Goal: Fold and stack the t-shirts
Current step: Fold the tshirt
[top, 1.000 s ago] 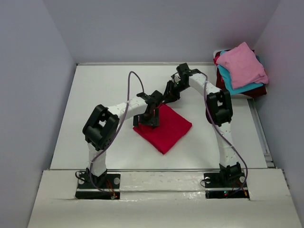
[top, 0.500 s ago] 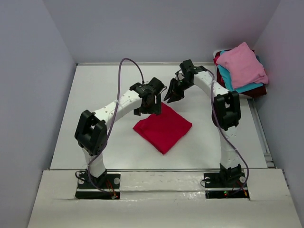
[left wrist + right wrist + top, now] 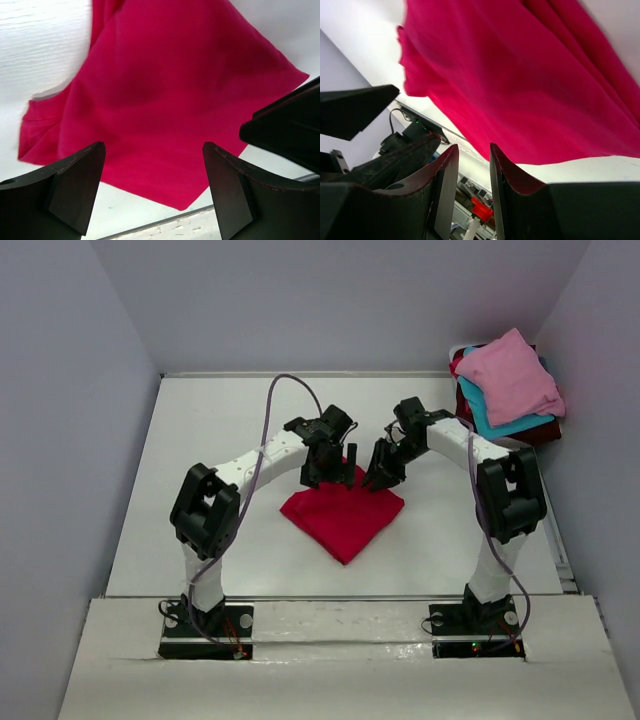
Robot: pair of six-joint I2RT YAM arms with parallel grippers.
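The crimson-red t-shirt [image 3: 345, 518] lies folded in a rough square near the middle of the bench [image 3: 200, 460], turned so that its corners point far, near, left and right. No side is clearly the longer one. Both arms come down at its far corner. The left end effector [image 3: 330, 478] hangs over the far-left edge with its fingers spread wide and nothing between them; in its wrist view the cloth [image 3: 165, 90] fills the space ahead of the tips [image 3: 154, 150]. The right end effector [image 3: 380, 482] hangs over the far-right edge with its fingers only a little apart and nothing visible in the gap [image 3: 473, 147], and the cloth [image 3: 520, 75] lies just beyond. Almost all of the shirt therefore lies on the near side of both tools. The stack stands well apart at the far right, with a light pink t-shirt [image 3: 510, 375] on top of a teal-blue [image 3: 490, 422] and a dark maroon [image 3: 543, 432] one. The right arm is the nearer to that stack, so carrying the red shirt over would probably fall to it, or to both arms lifting the two far edges together.
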